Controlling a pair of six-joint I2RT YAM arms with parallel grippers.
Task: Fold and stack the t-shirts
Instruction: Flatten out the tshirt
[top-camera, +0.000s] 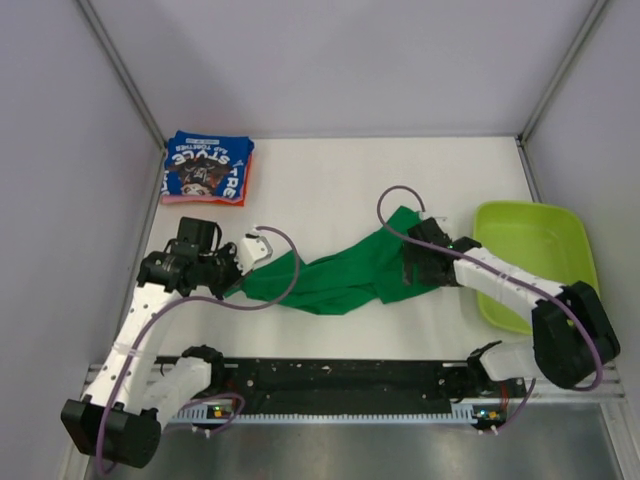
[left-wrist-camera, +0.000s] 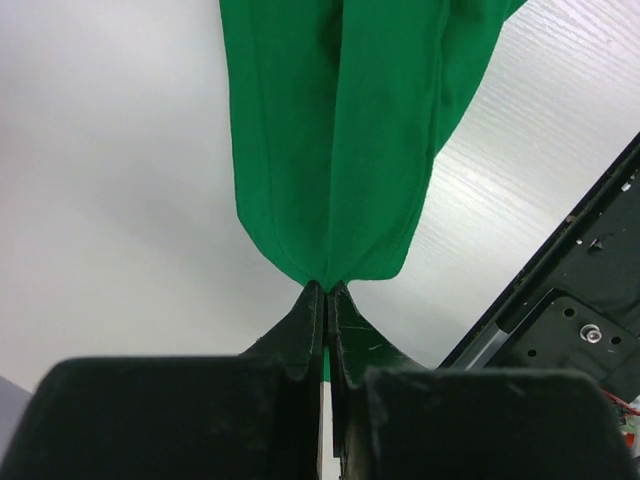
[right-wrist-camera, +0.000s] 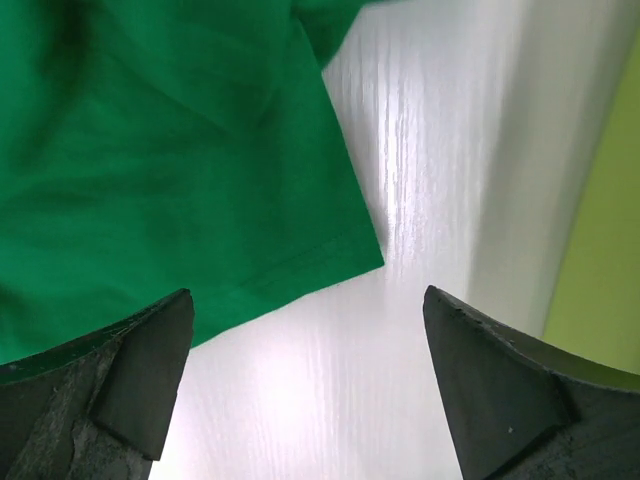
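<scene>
The bright green t-shirt (top-camera: 345, 272) lies stretched and bunched across the middle of the table. My left gripper (top-camera: 232, 285) is shut on its left end; the left wrist view shows the cloth (left-wrist-camera: 335, 130) pinched between the closed fingertips (left-wrist-camera: 312, 310). My right gripper (top-camera: 412, 268) is open over the shirt's right end; the right wrist view shows a hemmed corner of the shirt (right-wrist-camera: 170, 170) on the white table between the wide-apart fingers, with nothing held. The blue t-shirt with white lettering (top-camera: 207, 165) lies folded on the orange-pink one (top-camera: 176, 199) at the back left.
A lime-green plastic tub (top-camera: 535, 255) stands at the right, beside my right arm; its edge shows in the right wrist view (right-wrist-camera: 600, 220). A black rail (top-camera: 350, 378) runs along the near table edge. Grey walls enclose the table on three sides.
</scene>
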